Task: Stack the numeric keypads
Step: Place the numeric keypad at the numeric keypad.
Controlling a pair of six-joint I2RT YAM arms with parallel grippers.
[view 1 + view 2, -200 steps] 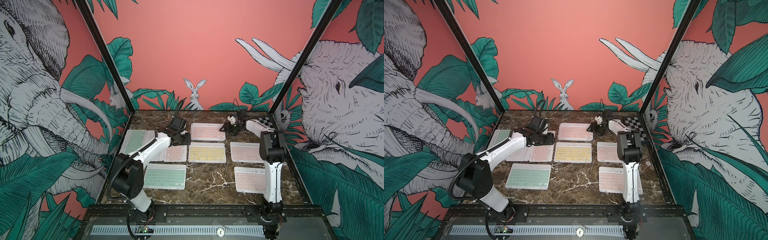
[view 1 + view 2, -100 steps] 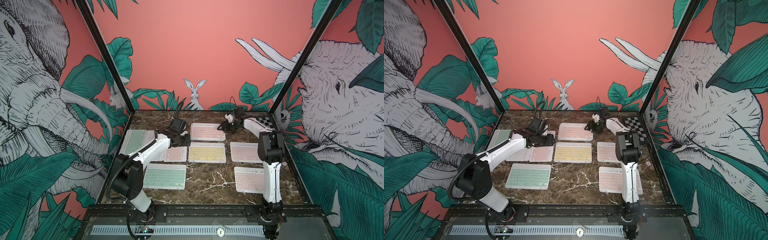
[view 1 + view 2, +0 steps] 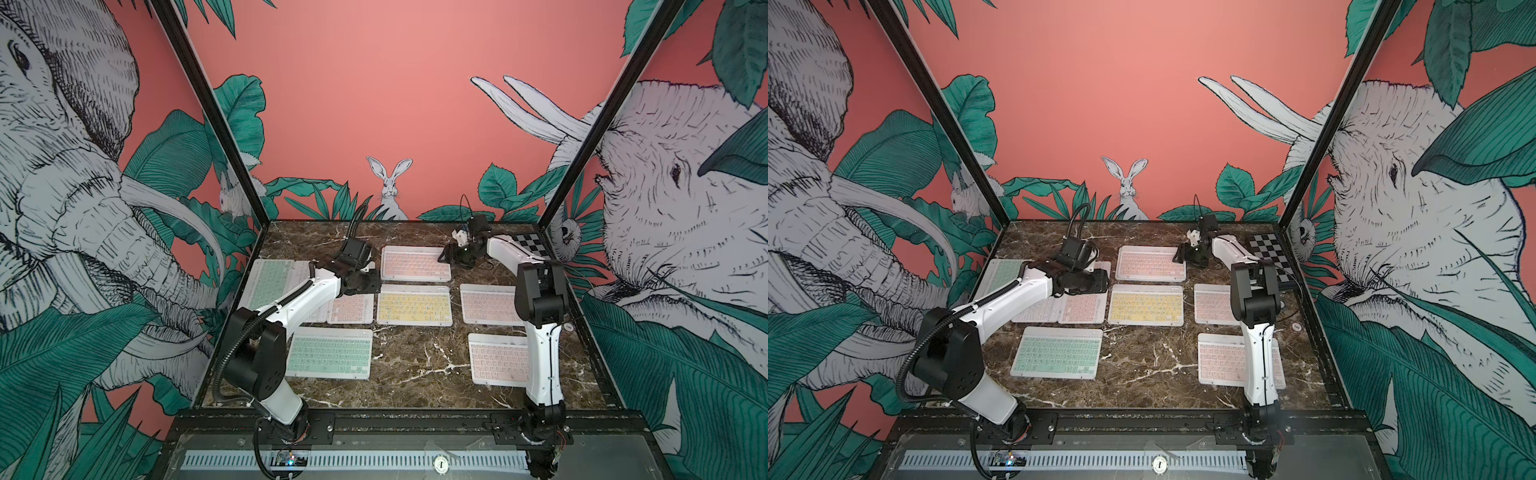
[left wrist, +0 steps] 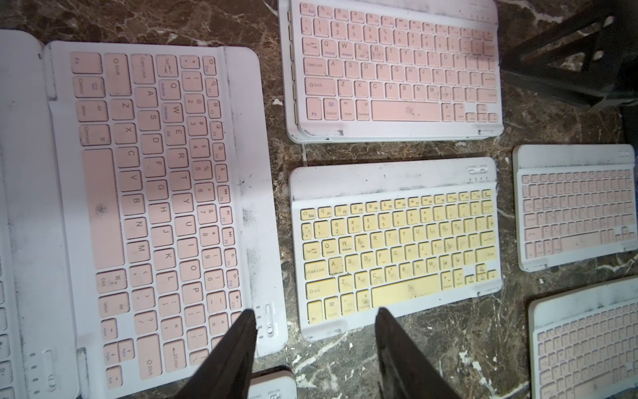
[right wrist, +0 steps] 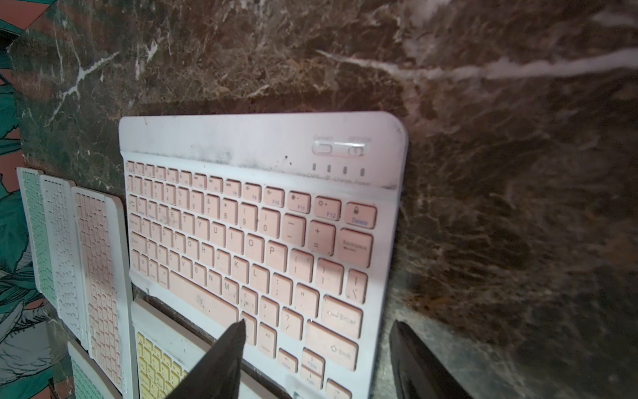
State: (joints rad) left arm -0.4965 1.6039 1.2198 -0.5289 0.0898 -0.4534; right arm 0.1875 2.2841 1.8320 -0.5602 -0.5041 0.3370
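Several numeric keypads lie flat on the marble table (image 3: 415, 374). The back pink keypad (image 3: 415, 264) (image 3: 1150, 262) lies on another keypad, whose edge shows under it in the left wrist view. My right gripper (image 3: 444, 257) (image 5: 319, 323) is open at that keypad's right end (image 5: 262, 235), one finger (image 5: 221, 359) over the keys and the other beside the edge. My left gripper (image 3: 374, 282) (image 4: 316, 312) hovers open and holds nothing. It is over the gap between a pink keypad (image 4: 155, 207) and the yellow keypad (image 4: 397, 241) (image 3: 414, 304).
A mint keypad (image 3: 328, 353) lies front left, and a mint (image 3: 270, 278) and a white keypad (image 3: 301, 270) at the back left. Two pink keypads (image 3: 488, 303) (image 3: 496, 361) lie under the right arm. A checkered board (image 3: 528, 241) sits back right.
My right gripper has shifted a little left, onto the back pink keypad's right end, and its jaws have spread slightly wider. The left arm has not moved.
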